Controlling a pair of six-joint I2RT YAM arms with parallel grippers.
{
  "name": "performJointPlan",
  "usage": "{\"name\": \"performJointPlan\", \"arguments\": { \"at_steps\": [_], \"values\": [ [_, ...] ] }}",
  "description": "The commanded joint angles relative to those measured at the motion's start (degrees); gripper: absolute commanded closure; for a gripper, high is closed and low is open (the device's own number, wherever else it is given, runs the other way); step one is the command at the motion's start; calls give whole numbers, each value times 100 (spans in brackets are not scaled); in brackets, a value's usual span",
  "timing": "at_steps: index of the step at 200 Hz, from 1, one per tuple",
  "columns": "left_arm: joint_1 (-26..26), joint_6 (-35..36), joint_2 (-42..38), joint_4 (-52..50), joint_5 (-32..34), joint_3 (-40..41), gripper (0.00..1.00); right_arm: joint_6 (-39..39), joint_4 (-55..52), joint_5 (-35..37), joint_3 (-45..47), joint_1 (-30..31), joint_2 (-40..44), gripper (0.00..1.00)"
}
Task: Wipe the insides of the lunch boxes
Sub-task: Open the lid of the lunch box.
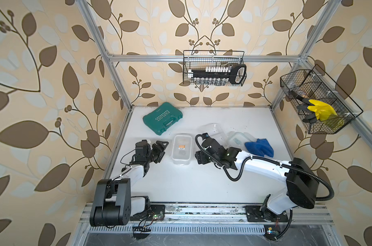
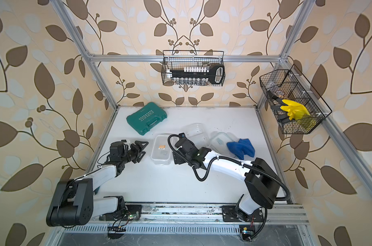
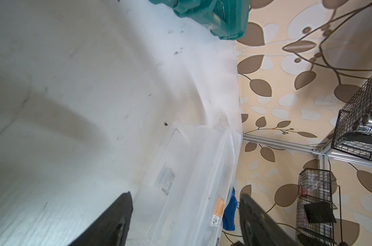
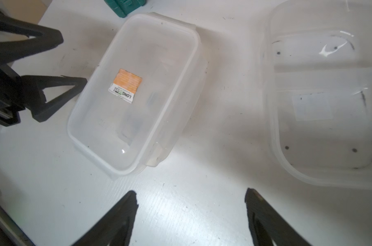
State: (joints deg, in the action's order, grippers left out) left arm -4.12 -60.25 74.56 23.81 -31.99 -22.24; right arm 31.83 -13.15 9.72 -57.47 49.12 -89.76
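Observation:
A deep clear lunch box [image 1: 181, 152] [image 2: 161, 152] [image 4: 134, 93] with an orange sticker lies mid-table. The wider, divided lunch box [image 1: 212, 128] [image 2: 196, 131] [image 4: 321, 102] lies behind and to its right, partly hidden by my right arm in both top views. My left gripper [image 1: 162, 147] [image 2: 142, 148] [image 4: 74, 60] is open just left of the deep box [image 3: 191, 181], not touching it. My right gripper [image 1: 198, 157] [image 2: 176, 158] [image 4: 190, 193] is open over bare table at that box's right side, with nothing between its fingers.
A blue cloth [image 1: 259, 147] [image 2: 241, 147] [image 3: 229, 213] lies on a flat clear lid [image 1: 236, 138] at the right. A green tool case [image 1: 162, 118] [image 4: 125, 6] sits at the back left. Wire baskets [image 1: 213, 68] [image 1: 317, 100] hang on the frame.

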Motion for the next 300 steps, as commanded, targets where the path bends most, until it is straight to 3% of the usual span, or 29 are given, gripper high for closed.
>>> {"name": "performJointPlan", "arguments": {
  "at_steps": [1, 41, 93, 142, 207, 218, 246, 268, 281, 300],
  "values": [
    [2, -338, 567, 1303, -391, 18, 20, 339, 896, -704, 412, -209, 81, 19],
    [-1, -1275, 2014, 3504, -858, 122, 21, 357, 1263, -963, 384, -214, -98, 19],
    [4, -2365, 3231, 5822, -945, 276, 25, 493, 1488, -1109, 327, -225, -347, 19],
    [2, -2336, 2638, 5700, -931, 275, 33, 547, 1481, -1067, 330, -224, -348, 19],
    [0, -1762, 1220, 3918, -963, 39, 77, 545, 1419, -1012, 316, -223, -235, 19],
    [13, -1635, 977, 3606, -946, -6, 80, 526, 1403, -1021, 302, -220, -238, 19],
    [10, -1081, 350, 2275, -893, -219, 68, 542, 1377, -997, 264, -219, -279, 18],
    [5, -468, 81, 792, -537, -310, 43, 539, 1326, -974, 241, -224, -264, 19],
    [2, -391, 161, 744, -521, -231, 34, 528, 1315, -957, 243, -235, -245, 19],
    [4, -680, 588, 1406, -738, -135, 30, 618, 1416, -1005, 285, -287, -269, 18]
  ]
}}
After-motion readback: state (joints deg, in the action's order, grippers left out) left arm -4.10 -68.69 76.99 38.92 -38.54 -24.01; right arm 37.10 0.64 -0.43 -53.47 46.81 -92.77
